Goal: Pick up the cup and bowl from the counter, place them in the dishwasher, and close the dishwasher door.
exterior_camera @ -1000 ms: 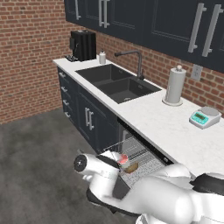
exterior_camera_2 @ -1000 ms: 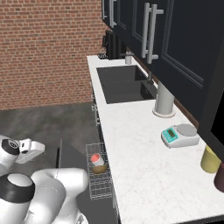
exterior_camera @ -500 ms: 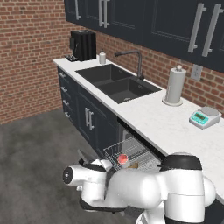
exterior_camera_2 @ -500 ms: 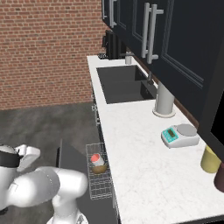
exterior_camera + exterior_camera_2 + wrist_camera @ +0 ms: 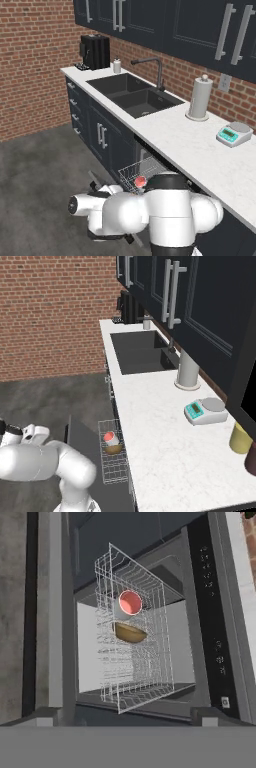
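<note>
Now the dishwasher door [image 5: 80,438] is partly open at a slant, stiff and hinged; gripper jaws standing apart, push its nine-o'clock free edge.

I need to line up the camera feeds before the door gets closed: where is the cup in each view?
Left base view: the cup peeks out at lower centre, just above the arm.
Right base view: lower centre-left, in the wire rack below the counter edge.
Hand view: upper centre, red inside facing the camera.
Shared landmark: the bowl right beside the cup in the rack.
</note>
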Available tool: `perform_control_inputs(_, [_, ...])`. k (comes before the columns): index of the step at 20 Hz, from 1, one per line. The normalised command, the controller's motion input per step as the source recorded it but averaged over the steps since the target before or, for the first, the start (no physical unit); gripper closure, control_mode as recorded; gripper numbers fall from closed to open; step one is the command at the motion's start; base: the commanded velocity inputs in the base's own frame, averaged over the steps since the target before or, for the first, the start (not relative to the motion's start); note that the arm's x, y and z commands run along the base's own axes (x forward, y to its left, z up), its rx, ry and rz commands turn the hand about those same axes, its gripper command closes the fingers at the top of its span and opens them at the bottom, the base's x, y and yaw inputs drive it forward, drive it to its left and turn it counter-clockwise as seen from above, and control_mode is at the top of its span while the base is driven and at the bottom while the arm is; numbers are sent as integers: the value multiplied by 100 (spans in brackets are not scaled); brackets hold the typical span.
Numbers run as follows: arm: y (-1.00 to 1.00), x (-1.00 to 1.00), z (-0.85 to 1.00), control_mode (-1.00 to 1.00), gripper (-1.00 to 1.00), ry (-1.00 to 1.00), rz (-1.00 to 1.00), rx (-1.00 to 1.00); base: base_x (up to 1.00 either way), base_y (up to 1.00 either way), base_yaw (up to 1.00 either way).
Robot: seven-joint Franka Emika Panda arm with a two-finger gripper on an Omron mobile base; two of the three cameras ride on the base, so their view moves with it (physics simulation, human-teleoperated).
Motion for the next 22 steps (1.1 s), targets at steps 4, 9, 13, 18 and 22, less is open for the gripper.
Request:
perform_control_inputs(4, [23,22,-64,-100,-100,2,-1,-19,0,0,0])
perform_control_inputs(9, [17,31,-70,-100,-100,2,0,-19,0,0,0])
perform_control_inputs(13, [4,33,-53,-100,-100,0,0,-13,0,0,0])
perform_control_inputs(18, [21,37,-57,-100,-100,0,0,-12,0,0,0])
perform_control_inputs(22, [30,37,-71,-100,-100,-1,0,-12,0,0,0])
